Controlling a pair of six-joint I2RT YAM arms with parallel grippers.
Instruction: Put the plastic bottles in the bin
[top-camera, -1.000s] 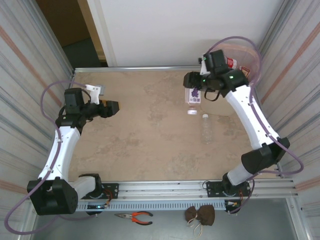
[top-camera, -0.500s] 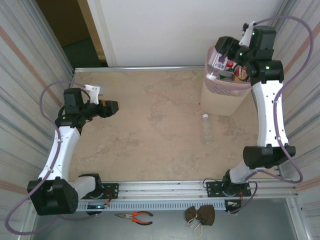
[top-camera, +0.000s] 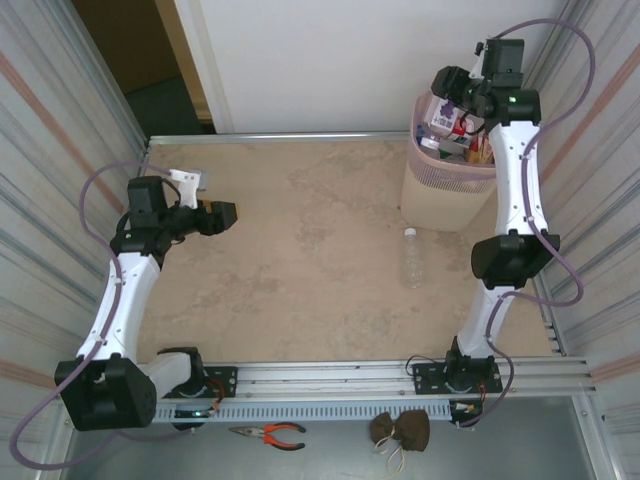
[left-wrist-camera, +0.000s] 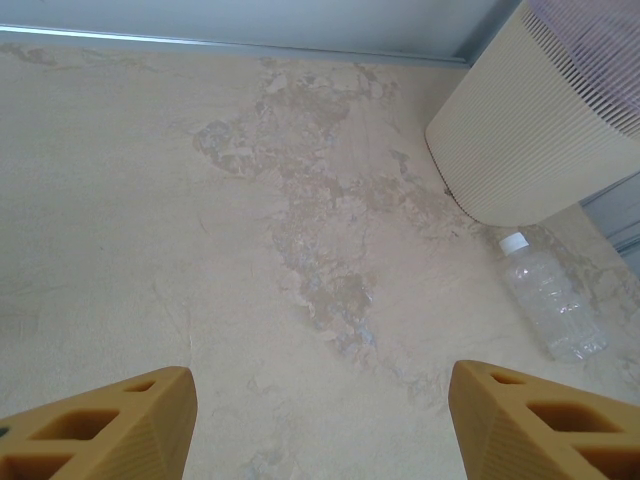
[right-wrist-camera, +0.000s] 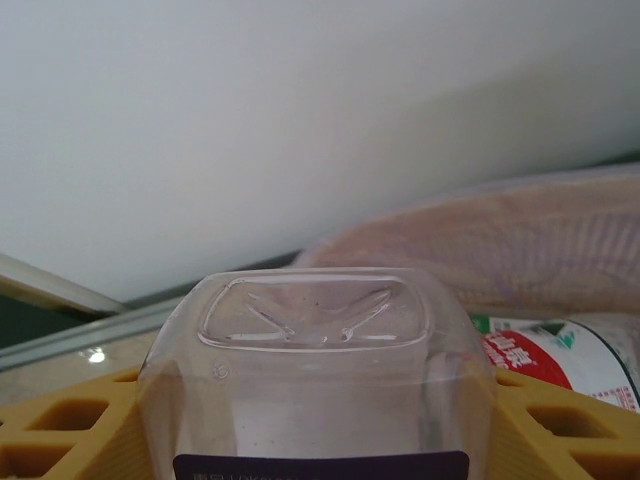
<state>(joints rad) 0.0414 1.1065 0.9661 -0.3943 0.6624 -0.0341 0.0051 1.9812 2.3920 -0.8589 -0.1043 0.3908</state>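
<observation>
Right hand swung over bin, gripping bottle.

We can read no word or number with certainty. The clear square-bottomed plastic bottle is over the tall round bin with the pale pink mesh rim. It carries a dark navy label strip. A line of tiny white print runs along the strip's top edge, too small for us to make out. In the bin, just right of that bottle, lies a bottle with a red-and-white label. It shows white characters on the red field, partly cut off and not legible to us, with a small green mark beside them. From the top external view, the label over the bin shows as purple and white blocks, its print too small to read.
</observation>
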